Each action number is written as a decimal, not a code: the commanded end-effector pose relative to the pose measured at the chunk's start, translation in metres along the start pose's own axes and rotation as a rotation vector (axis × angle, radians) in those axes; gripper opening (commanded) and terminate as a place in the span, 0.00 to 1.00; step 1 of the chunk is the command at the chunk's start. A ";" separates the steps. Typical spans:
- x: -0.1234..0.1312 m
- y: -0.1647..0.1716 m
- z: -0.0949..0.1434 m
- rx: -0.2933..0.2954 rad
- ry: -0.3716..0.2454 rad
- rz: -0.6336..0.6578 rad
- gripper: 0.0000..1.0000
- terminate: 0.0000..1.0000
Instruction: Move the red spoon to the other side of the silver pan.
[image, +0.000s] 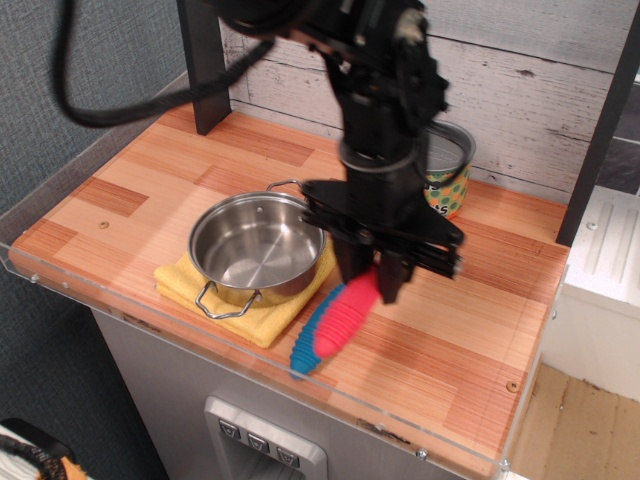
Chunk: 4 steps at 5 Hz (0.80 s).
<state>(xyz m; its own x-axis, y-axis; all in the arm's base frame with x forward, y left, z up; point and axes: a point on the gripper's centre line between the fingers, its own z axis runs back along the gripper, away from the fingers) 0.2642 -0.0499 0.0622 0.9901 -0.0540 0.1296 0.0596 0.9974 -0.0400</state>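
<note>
Observation.image view: the gripper (372, 283) is closed on the upper end of the red spoon (345, 319), whose ribbed handle hangs down and to the left from the fingers, apparently clear of the counter (130, 190) so it can be carried. The spoon sits over the blue fork (305, 345), just right of the silver pan (258, 247) on its yellow cloth (262, 322); its bowl is hidden.

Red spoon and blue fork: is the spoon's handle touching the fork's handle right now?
Cannot tell. In the only view, the red spoon, held in the gripper, overlaps the blue fork; it may be lifted above it, with no gap or contact plainly visible.
</note>
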 end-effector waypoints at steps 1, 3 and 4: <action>-0.022 0.047 0.033 0.049 -0.027 0.163 0.00 0.00; -0.026 0.098 0.036 0.065 -0.052 0.245 0.00 0.00; -0.025 0.121 0.036 0.077 -0.034 0.245 0.00 0.00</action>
<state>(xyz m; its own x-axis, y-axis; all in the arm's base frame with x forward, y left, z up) 0.2416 0.0751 0.0806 0.9744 0.1884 0.1223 -0.1895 0.9819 -0.0034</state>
